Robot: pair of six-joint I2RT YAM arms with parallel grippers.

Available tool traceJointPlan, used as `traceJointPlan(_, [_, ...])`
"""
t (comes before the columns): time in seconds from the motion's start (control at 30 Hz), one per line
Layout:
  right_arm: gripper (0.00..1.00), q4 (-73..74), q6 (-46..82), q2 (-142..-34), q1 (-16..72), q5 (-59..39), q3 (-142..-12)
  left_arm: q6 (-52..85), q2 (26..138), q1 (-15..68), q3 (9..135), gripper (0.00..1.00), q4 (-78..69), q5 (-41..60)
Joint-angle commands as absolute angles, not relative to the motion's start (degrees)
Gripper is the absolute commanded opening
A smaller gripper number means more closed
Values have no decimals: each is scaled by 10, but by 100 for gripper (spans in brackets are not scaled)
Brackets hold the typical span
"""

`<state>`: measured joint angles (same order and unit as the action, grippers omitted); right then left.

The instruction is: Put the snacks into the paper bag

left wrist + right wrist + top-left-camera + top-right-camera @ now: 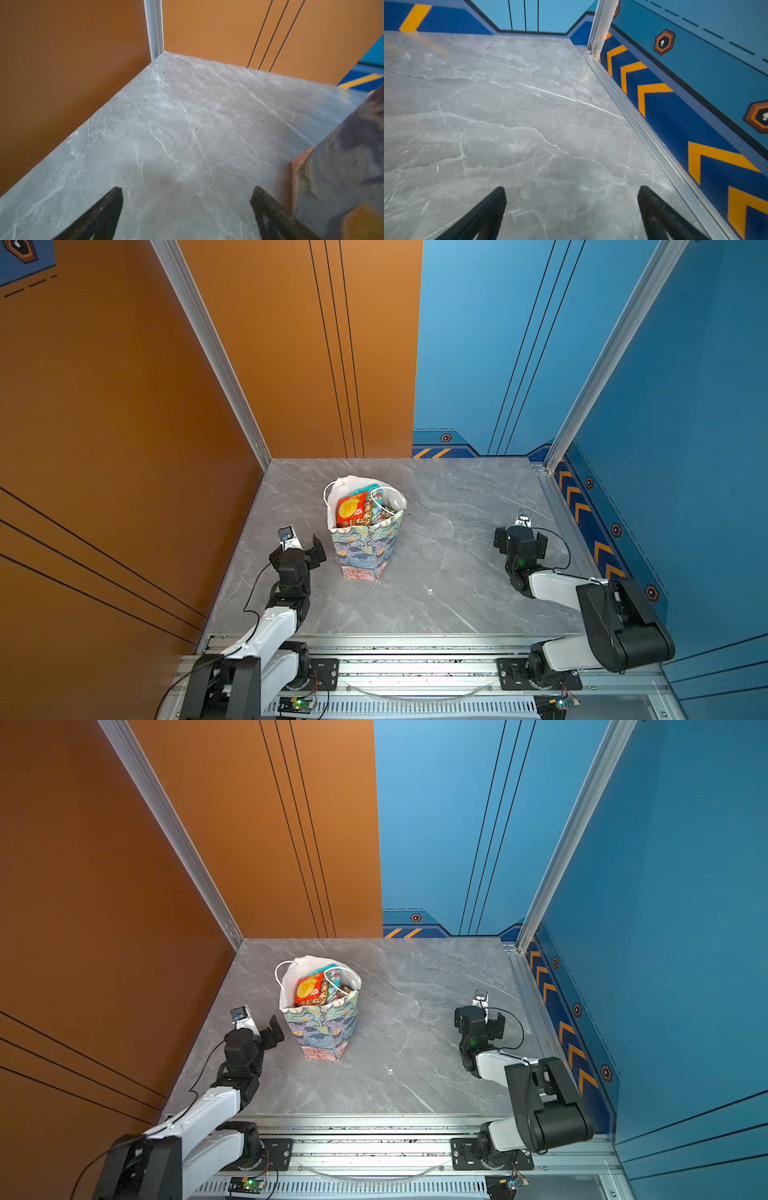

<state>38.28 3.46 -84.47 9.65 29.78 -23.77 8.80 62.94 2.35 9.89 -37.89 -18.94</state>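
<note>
The floral paper bag (pixel 365 549) (pixel 322 1031) stands upright on the grey marble table, left of centre in both top views, its mouth open. Several snacks (pixel 352 510) (pixel 311 989) fill it: a red-orange packet in front, teal and green ones behind. My left gripper (pixel 303 542) (pixel 261 1022) is open and empty, low over the table just left of the bag. In the left wrist view its jaws (pixel 187 191) stand wide apart, with the paper bag (pixel 342 166) close beside one finger. My right gripper (pixel 520 537) (pixel 480 1019) (pixel 572 190) is open and empty, far right near the table's edge.
An orange wall (pixel 124 448) bounds the table on the left and a blue wall (pixel 685 448) on the right. An aluminium rail (pixel 415 659) with both arm bases runs along the front. A small white speck (pixel 431 591) lies on the marble right of the bag.
</note>
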Motion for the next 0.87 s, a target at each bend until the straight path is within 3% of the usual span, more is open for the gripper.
traceJointPlan(0.0, [100, 471, 8, -840, 69, 188, -214, 38, 678, 19, 77, 98, -545, -187])
traceJointPlan(0.1, [100, 586, 17, -891, 48, 145, -183, 29, 723, 4, 102, 98, -559, -118])
traceJointPlan(0.2, [100, 519, 15, -876, 45, 129, -205, 13, 769, 3, 133, 98, -556, -65])
traceJointPlan(0.37, [100, 529, 18, -883, 40, 120, -207, -12, 919, 15, 145, 98, -704, -59])
traceJointPlan(0.43, [100, 488, 26, -875, 25, 90, -220, -8, 878, 17, 152, 98, -621, -74])
traceJointPlan(0.53, [100, 494, 26, -878, 25, 87, -219, 7, 902, 17, 163, 98, -642, -119])
traceJointPlan(0.63, [100, 494, 26, -878, 23, 83, -220, 31, 885, 8, 194, 98, -554, -143])
traceJointPlan(0.83, [100, 492, 26, -877, 23, 83, -220, 20, 895, 20, 202, 98, -557, -155])
